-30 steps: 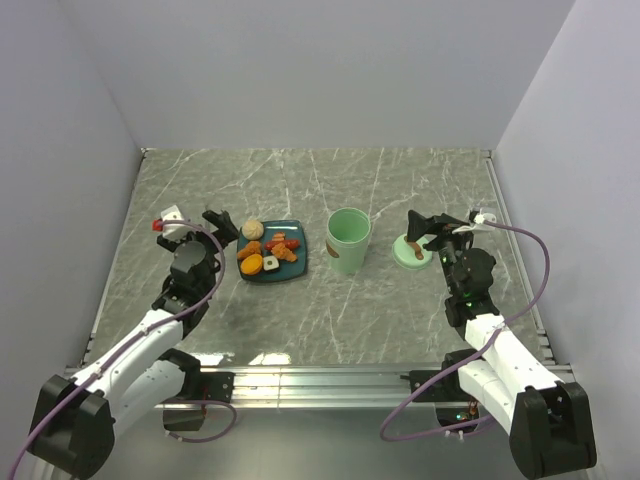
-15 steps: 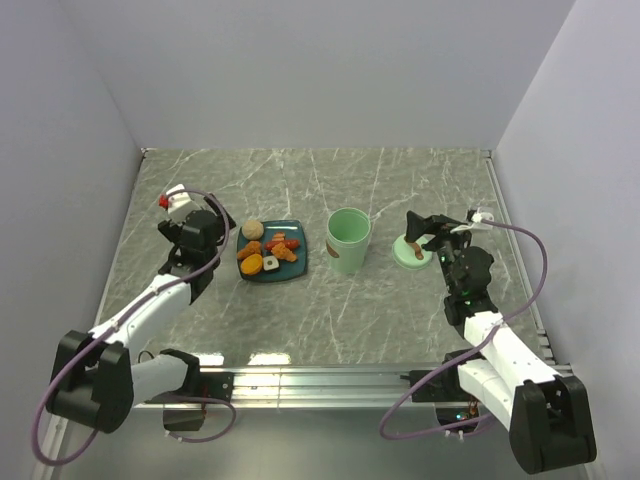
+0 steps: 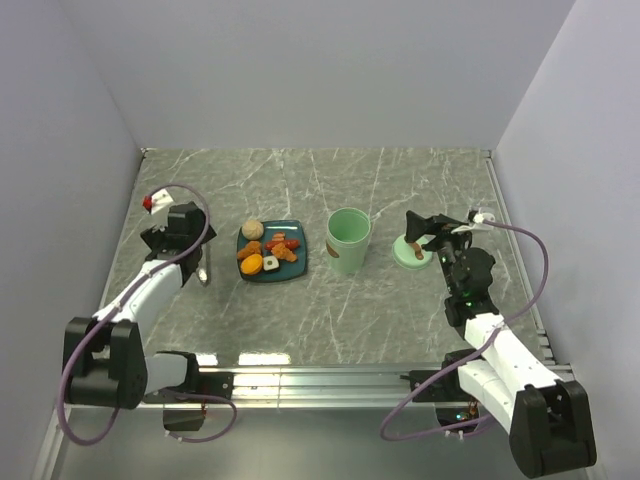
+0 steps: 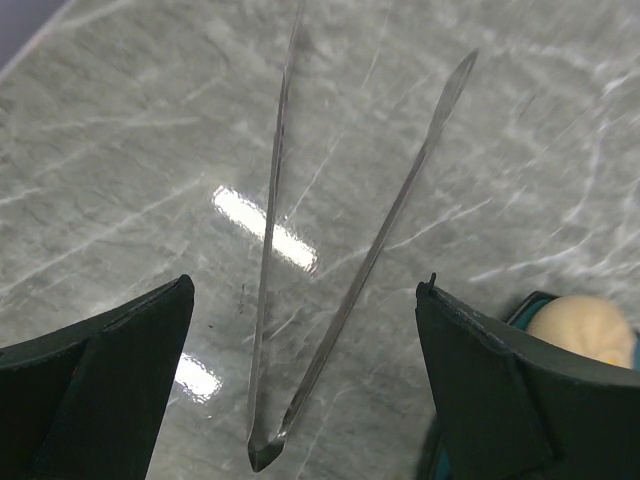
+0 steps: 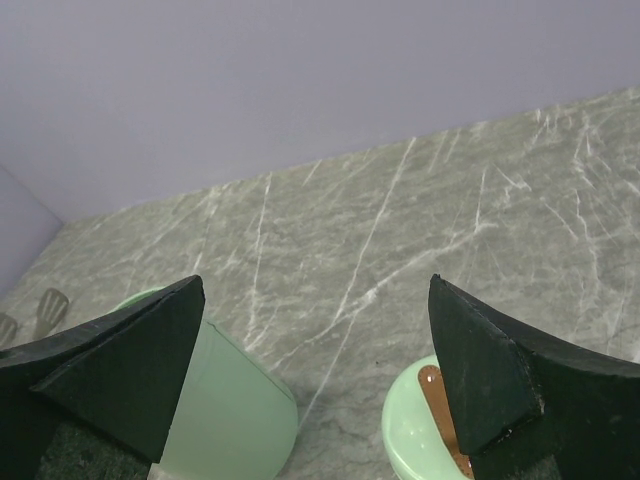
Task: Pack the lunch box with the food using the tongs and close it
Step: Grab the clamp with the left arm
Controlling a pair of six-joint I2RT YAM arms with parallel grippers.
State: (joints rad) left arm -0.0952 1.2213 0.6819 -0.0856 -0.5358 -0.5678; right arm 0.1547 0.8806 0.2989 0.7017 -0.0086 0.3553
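Observation:
The pale green lunch box [image 3: 348, 240] stands open in the middle of the table, and shows low left in the right wrist view as lunch box [image 5: 235, 420]. Its lid [image 3: 411, 251] with a brown handle lies flat to the right, under my open right gripper [image 3: 424, 228] [image 5: 315, 282]. Several food pieces [image 3: 272, 256] lie on a teal plate [image 3: 290, 274], with a beige ball [image 3: 252, 229] [image 4: 585, 325] at its far left corner. Silver tongs [image 3: 204, 271] [image 4: 340, 300] lie on the table left of the plate. My left gripper [image 3: 182, 250] [image 4: 305, 285] hovers open over them, a finger on each side, touching nothing.
Grey walls close the table in at the left, back and right. A metal rail [image 3: 320, 380] runs along the near edge between the arm bases. The tongs' flat tips [image 5: 45, 305] show at the left edge of the right wrist view.
My left arm has swung left, away from the plate, and now sits over the tongs, which were hidden under it before. The right arm has barely moved.

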